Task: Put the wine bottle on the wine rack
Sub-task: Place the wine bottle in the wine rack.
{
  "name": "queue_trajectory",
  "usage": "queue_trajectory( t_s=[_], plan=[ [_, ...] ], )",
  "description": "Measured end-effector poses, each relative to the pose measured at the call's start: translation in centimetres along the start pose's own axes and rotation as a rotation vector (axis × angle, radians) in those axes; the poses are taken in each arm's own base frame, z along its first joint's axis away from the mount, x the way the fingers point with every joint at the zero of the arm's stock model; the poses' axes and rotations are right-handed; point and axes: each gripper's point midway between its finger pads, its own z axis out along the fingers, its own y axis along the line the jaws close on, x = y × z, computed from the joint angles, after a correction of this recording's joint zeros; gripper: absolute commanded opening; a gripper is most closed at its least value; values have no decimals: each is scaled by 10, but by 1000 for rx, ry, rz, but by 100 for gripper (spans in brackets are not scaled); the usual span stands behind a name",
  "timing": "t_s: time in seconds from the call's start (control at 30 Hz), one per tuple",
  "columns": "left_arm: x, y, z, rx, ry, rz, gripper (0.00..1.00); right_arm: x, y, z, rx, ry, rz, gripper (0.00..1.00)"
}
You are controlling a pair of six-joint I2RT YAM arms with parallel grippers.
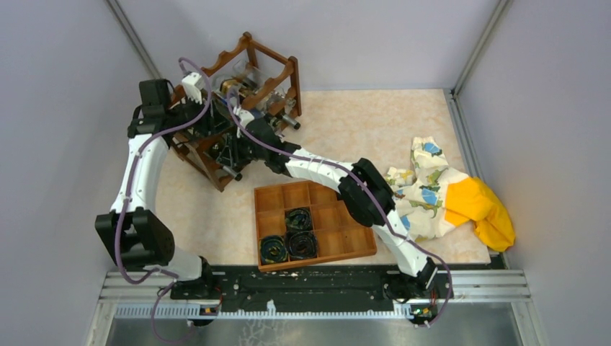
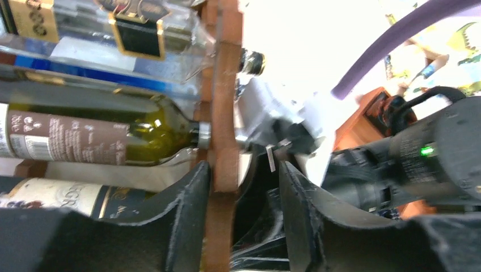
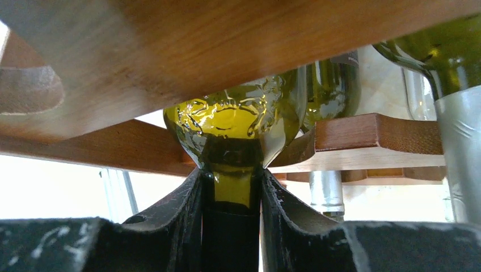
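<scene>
The wine rack (image 1: pixel 268 56), dark reddish-brown with wavy rails, stands at the table's back left with several bottles lying in it. My right gripper (image 3: pixel 232 182) is shut on the dark-capped neck of a green wine bottle (image 3: pixel 238 116). The bottle's shoulder sits just under a rack rail (image 3: pixel 227 45), inside the frame. My left gripper (image 2: pixel 241 182) is at the rack's side with its jaws apart. A wooden rack post (image 2: pixel 224 113) stands between them, close to the left finger (image 2: pixel 190 192) and clear of the right one. In that view the right arm's black wrist (image 2: pixel 414 158) is just beyond.
Lying in the rack are a green bottle with a brown label (image 2: pixel 96 136), a clear bottle (image 2: pixel 113 34) and a dark labelled bottle (image 2: pixel 57 195). An orange-brown compartment tray (image 1: pixel 272 198) holds dark rolled items (image 1: pixel 299 231). A patterned cloth (image 1: pixel 421 191) and a yellow cloth (image 1: pixel 484 209) lie at the right.
</scene>
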Motion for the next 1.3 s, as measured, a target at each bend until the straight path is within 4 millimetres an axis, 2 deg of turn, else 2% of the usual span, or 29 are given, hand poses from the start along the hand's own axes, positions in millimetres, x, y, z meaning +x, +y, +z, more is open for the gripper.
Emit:
queue_trajectory(
  t_s=[0.13, 0.3, 0.4, 0.57, 0.63, 0.87, 0.93, 1.03, 1.3],
  plan=[
    [-18, -14, -8, -28, -50, 3, 73, 2, -4, -2, 11, 16, -43, 0],
    [-54, -21, -45, -172, -162, 52, 75, 1, -6, -5, 16, 24, -93, 0],
    [-67, -16, -63, -267, -198, 61, 76, 1, -7, -5, 16, 26, -116, 0],
    [-79, -2, -89, -439, -227, 39, 80, -2, -6, -6, 23, 31, -149, 0],
    [-86, -3, -104, -489, -254, 40, 81, -6, -3, -7, 25, 25, -159, 0],
    [-132, -34, -161, -570, -435, 98, 81, -14, 8, -10, 38, 50, -169, 4],
    [-139, -41, -171, -575, -470, 109, 81, -16, 10, -11, 45, 64, -165, 4],
    [-141, -46, -177, -577, -489, 112, 82, -17, 11, -7, 51, 69, -166, 5],
    [-141, -45, -175, -571, -490, 95, 82, -17, 11, -2, 62, 65, -179, 5]
  ],
)
